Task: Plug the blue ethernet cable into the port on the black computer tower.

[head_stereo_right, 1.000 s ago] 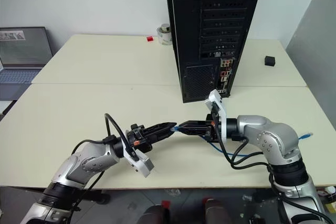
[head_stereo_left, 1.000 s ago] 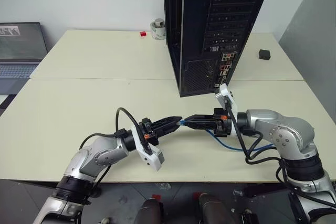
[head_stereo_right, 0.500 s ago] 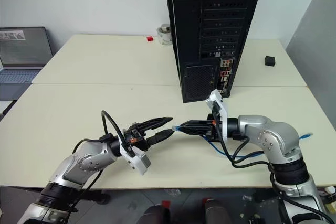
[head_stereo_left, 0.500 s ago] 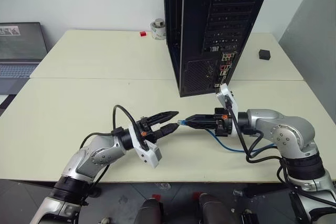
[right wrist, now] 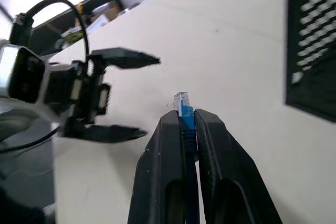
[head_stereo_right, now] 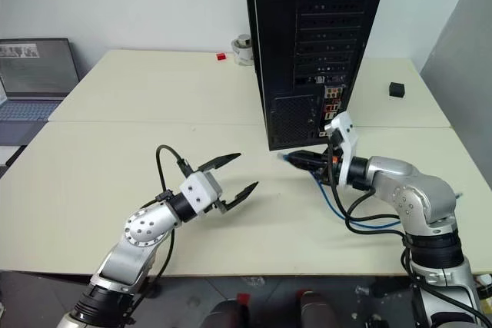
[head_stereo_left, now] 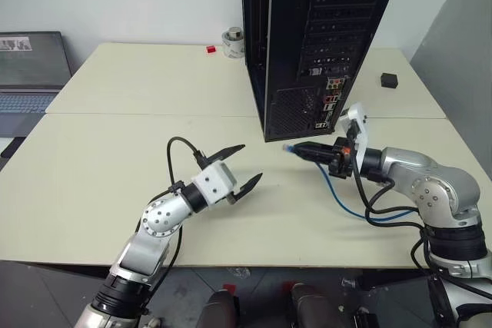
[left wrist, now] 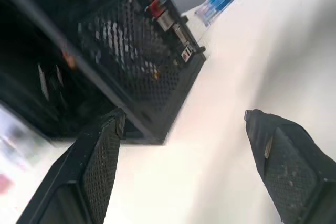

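Gone from the plug, left gripper (head_stereo_left: pixel 244 164), fingers now spread wide apart and empty over the table (head_stereo_left: pixel 115 151), rolled since a second ago and drawn clear of the right. Swung toward the tower (head_stereo_left: pixel 315 36) meanwhile, right gripper (head_stereo_left: pixel 301 147), carrying the cable (head_stereo_left: pixel 338 193) along with it. Clamped on the cable just behind the plug, both right fingers pressed together, clear tip poking out past them in the right wrist view (right wrist: pixel 181 99). Hanging now just in front of the tower's lower back panel, near the bottom grille, not yet touching it as far as can be told. Trailing back under the right arm in a blue loop across the table, with the far end (head_stereo_right: pixel 450 199) off by the table's right edge. Standing upright at the middle of the far side, tower, perforated back and coloured connectors facing the robot. Sitting well apart to its right, small black cube (head_stereo_left: pixel 388 79). Parked behind it to the left, tape roll (head_stereo_left: pixel 232 42) and tiny red piece (head_stereo_left: pixel 209 50). Open at the far left, laptop (head_stereo_left: pixel 31 71).
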Controlling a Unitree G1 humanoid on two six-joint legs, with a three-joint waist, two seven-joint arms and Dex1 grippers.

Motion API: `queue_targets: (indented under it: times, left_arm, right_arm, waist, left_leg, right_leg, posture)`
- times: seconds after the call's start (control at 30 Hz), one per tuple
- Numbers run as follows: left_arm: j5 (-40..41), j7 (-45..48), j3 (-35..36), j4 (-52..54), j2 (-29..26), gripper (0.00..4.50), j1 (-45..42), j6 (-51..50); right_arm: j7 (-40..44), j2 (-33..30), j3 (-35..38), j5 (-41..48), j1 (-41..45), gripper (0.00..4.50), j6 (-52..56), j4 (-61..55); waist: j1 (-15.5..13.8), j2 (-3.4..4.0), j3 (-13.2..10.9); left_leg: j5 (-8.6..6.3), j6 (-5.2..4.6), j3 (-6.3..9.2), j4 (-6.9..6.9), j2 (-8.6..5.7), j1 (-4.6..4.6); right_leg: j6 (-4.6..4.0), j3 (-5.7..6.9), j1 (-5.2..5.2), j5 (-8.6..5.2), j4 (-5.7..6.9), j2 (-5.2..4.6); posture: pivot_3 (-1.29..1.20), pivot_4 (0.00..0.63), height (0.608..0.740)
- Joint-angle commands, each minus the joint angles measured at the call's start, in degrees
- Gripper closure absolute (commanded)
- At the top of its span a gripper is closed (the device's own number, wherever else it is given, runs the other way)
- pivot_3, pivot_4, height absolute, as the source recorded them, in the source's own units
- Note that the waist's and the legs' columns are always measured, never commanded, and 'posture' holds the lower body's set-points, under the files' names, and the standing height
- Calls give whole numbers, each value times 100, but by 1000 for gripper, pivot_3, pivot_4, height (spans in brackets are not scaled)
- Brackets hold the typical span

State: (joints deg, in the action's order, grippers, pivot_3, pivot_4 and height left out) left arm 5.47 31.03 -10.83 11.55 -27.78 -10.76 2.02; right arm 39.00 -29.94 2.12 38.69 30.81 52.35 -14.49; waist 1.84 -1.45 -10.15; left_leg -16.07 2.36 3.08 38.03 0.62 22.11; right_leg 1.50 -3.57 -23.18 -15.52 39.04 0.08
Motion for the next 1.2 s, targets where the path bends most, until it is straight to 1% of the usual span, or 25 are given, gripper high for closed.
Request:
queue_targets:
  times: [0.03, 0.07, 0.17, 0.27, 0.47, 0.57, 0.73, 1.03, 1.2]
  left_arm:
    - [408, -62, 12, 612, 213, 646, -254, -1566]
    - [395, -100, -14, 643, 269, 646, -327, -1854]
    - [758, -192, 16, 832, 593, 646, -536, -2781]
    - [705, -267, -63, 972, 761, 646, -760, -3129]
    - [506, -630, -135, 924, 1089, 646, -1311, -3577]
    - [479, -719, -177, 980, 1201, 646, -1541, -3798]
    - [450, -765, -178, 1059, 1244, 646, -1665, -4003]
    - [241, -708, -343, 1136, 1186, 646, -1698, -3920]
    - [332, -662, -313, 1217, 1273, 646, -1693, -3949]
  right_arm:
    - [-701, 54, 92, -786, -41, 4471, -794, -279]
    - [-964, 167, 114, -928, -41, 4471, -877, -282]
    - [-1828, 509, 131, -1497, 5, 4471, -1112, -260]
    - [-2283, 667, 26, -1950, 36, 4471, -1241, -241]
    - [-2926, 1005, -75, -2498, 245, 4471, -1201, -25]
    - [-3079, 1147, -86, -2606, 275, 4471, -1107, 7]
    - [-3195, 1281, 16, -2702, 379, 4471, -1011, 129]
    - [-3246, 1444, 152, -2639, 517, 4471, -956, 235]
    - [-3295, 1535, 227, -2667, 574, 4471, -1013, 330]
  waist:
    - [-1, 0, 0]
    - [0, 0, 0]
    - [4, 0, 0]
    - [-2, 0, 0]
    - [-2, 0, 0]
    - [-2, 0, 0]
    - [-1, 0, 0]
    - [1, 0, 0]
    - [-1, 0, 0]
  left_leg:
    - [0, 0, 0, 0, 0, 0]
    - [0, 0, -1, 0, -1, 0]
    - [0, 1, -3, 0, 2, -1]
    - [1, 2, -4, -1, 3, 1]
    - [1, 3, -7, 0, 2, 0]
    - [1, 3, -9, -1, 2, -1]
    - [1, 3, -13, -2, 1, -1]
    - [1, 3, -13, -2, 1, -1]
    - [1, 3, -13, -2, 0, 0]
  right_leg:
    - [0, 0, 0, 0, 0, 2]
    - [0, 0, 0, 0, 0, 9]
    - [0, -6, -1, 0, 1, 28]
    - [0, -10, -4, 0, 2, 29]
    - [-1, -16, -5, 0, 2, 28]
    - [-1, -17, -5, 0, 1, 29]
    - [-1, -22, -5, 0, 0, 28]
    - [-1, -22, -6, 1, 0, 28]
    - [-1, -23, -6, 1, -1, 27]
  posture:
    - [0, 150, 740]
    - [0, 150, 740]
    - [0, 150, 740]
    - [0, 150, 740]
    - [0, 150, 740]
    - [0, 150, 740]
    - [0, 150, 740]
    - [0, 150, 740]
    - [0, 150, 740]
